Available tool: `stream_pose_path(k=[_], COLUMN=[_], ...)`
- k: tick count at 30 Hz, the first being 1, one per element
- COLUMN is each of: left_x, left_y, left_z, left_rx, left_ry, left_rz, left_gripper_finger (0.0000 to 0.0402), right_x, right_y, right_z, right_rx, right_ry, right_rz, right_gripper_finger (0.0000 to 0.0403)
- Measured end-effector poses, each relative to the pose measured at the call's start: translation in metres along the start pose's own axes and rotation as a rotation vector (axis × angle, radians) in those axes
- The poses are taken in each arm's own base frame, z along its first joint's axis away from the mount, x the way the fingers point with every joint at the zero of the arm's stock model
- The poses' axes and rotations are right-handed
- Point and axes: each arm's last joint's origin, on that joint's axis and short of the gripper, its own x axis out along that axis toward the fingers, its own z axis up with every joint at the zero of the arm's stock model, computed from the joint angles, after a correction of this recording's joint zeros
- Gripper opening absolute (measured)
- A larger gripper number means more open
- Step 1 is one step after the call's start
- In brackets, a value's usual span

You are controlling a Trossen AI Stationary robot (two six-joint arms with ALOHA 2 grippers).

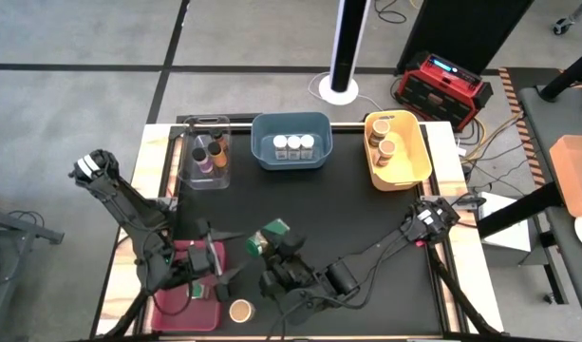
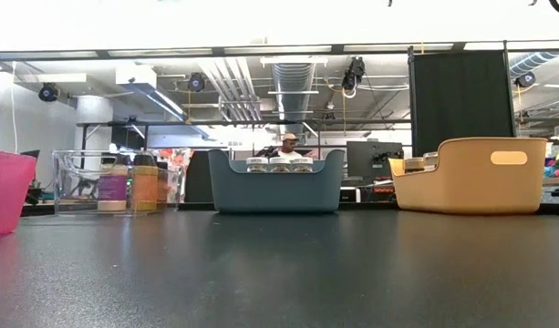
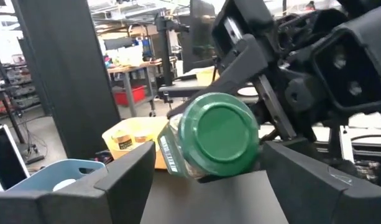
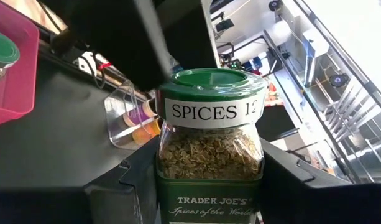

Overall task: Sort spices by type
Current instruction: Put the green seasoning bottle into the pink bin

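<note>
Green-lidded jar with white label band – pink bin, clear, blue, yellow – on a black tabletop

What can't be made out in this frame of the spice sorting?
- Low view: both grippers and the green-lidded jar are out of frame above.
- High view: the red bin's contents are partly hidden by the left arm.
- High view: labels on the white-lidded jars are too small to read.
- Right wrist view: the jar's base is cut off by the edge.
</note>
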Motion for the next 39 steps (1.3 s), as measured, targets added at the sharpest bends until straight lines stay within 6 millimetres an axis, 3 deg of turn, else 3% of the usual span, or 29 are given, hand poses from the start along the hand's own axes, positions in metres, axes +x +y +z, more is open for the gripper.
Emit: stream_pose_path(k=[6,25,30,37,39], left_x=[0.008,0.027,0.027,0.027,0.027], left_y=[0.000,0.005,0.005,0.006,0.006], left_z=[-0.004,-0.002,-0.001,-0.001,-0.001], left_rx=[0.010,-0.008,-0.001,-0.004,-0.004], left_ry=[0.005,-0.030,-0.030,-0.032,-0.032], left_rz=[0.026,-0.043,-0.040,-0.024,-0.026], left_gripper_finger=[0.0296,0.0292,0.0267,0.0192,0.0190], right_x=[0.002,0.004,0.003,0.003,0.003], right_y=[-0.001,0.000,0.001,0.001,0.001], right_z=[-0.001,-0.002,-0.002,-0.003,-0.003], right_rx=[-0.001,-0.001,-0.001,0.013,0.014], right_ry=[0.003,0.010,0.008,0.019,0.018], right_rz=[-0.001,0.001,0.003,-0.012,-0.011], right_gripper_finger=[0.0190,0.0190,0.0190,0.0190,0.0190])
